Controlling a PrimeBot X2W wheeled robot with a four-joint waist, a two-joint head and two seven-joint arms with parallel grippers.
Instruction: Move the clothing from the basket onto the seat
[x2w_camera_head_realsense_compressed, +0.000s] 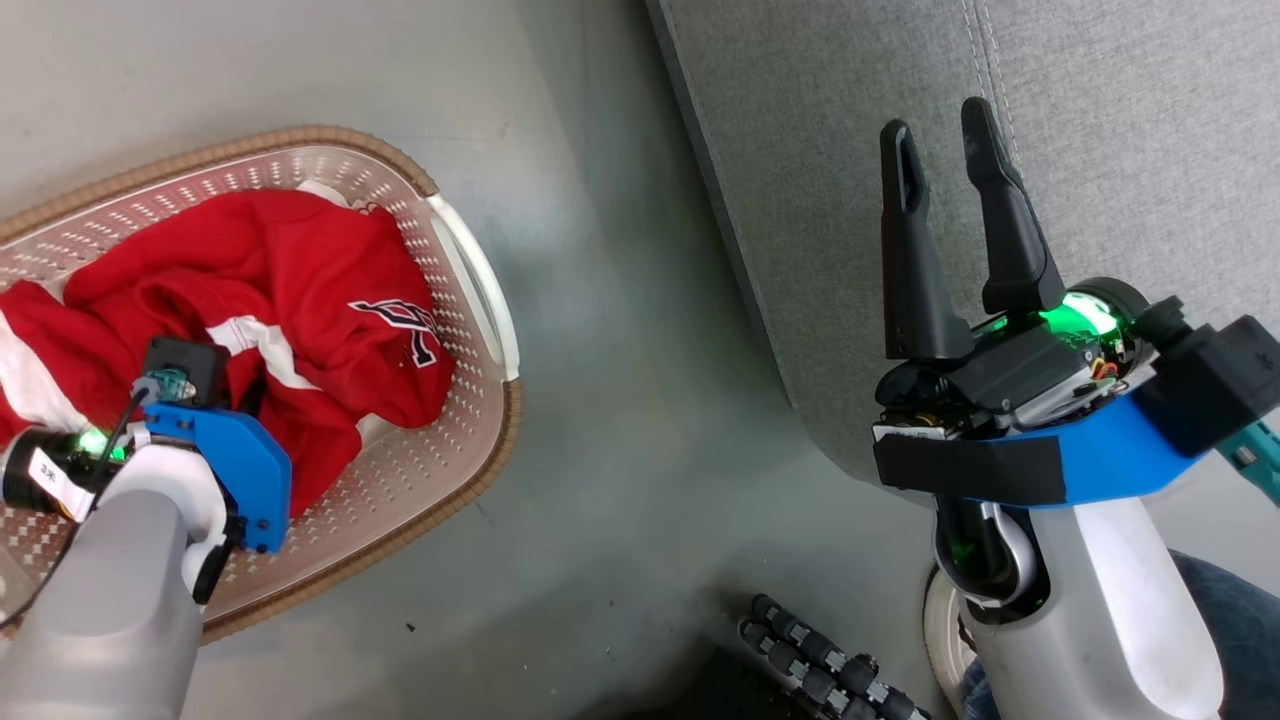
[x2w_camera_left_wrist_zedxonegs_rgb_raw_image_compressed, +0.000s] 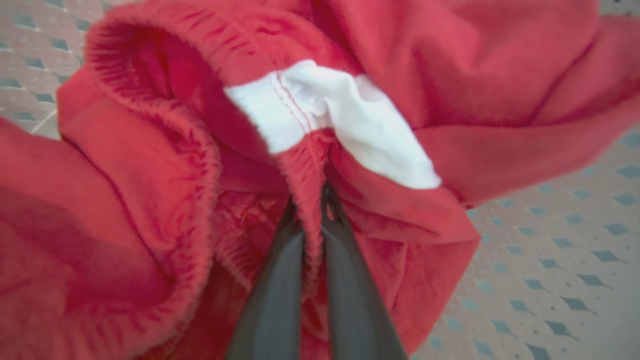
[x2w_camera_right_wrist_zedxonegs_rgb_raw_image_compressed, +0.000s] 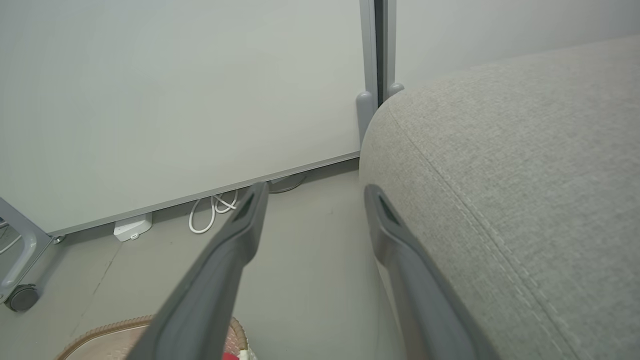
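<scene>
The red clothing (x2w_camera_head_realsense_compressed: 300, 290) with white stripes and dark lettering lies crumpled in the cream perforated basket (x2w_camera_head_realsense_compressed: 470, 420) on the floor at the left. My left gripper (x2w_camera_left_wrist_zedxonegs_rgb_raw_image_compressed: 312, 192) reaches down into the basket, its two dark fingers (x2w_camera_left_wrist_zedxonegs_rgb_raw_image_compressed: 280, 280) shut on a ribbed red fold of the clothing (x2w_camera_left_wrist_zedxonegs_rgb_raw_image_compressed: 150, 150) beside a white panel. In the head view the left wrist (x2w_camera_head_realsense_compressed: 215, 450) covers those fingers. My right gripper (x2w_camera_head_realsense_compressed: 940, 120) stands open and empty above the front corner of the grey seat (x2w_camera_head_realsense_compressed: 1100, 120). The seat (x2w_camera_right_wrist_zedxonegs_rgb_raw_image_compressed: 525, 175) fills the right side of the right wrist view, beside that gripper (x2w_camera_right_wrist_zedxonegs_rgb_raw_image_compressed: 315, 192).
Bare grey floor (x2w_camera_head_realsense_compressed: 620, 400) separates basket and seat. A pale wall panel (x2w_camera_right_wrist_zedxonegs_rgb_raw_image_compressed: 175, 100) stands behind, with a white cable (x2w_camera_right_wrist_zedxonegs_rgb_raw_image_compressed: 212, 212) and a castor (x2w_camera_right_wrist_zedxonegs_rgb_raw_image_compressed: 22, 297) at its foot. A black roller wheel of my base shows at the bottom. Blue denim (x2w_camera_head_realsense_compressed: 1235, 620) shows at lower right.
</scene>
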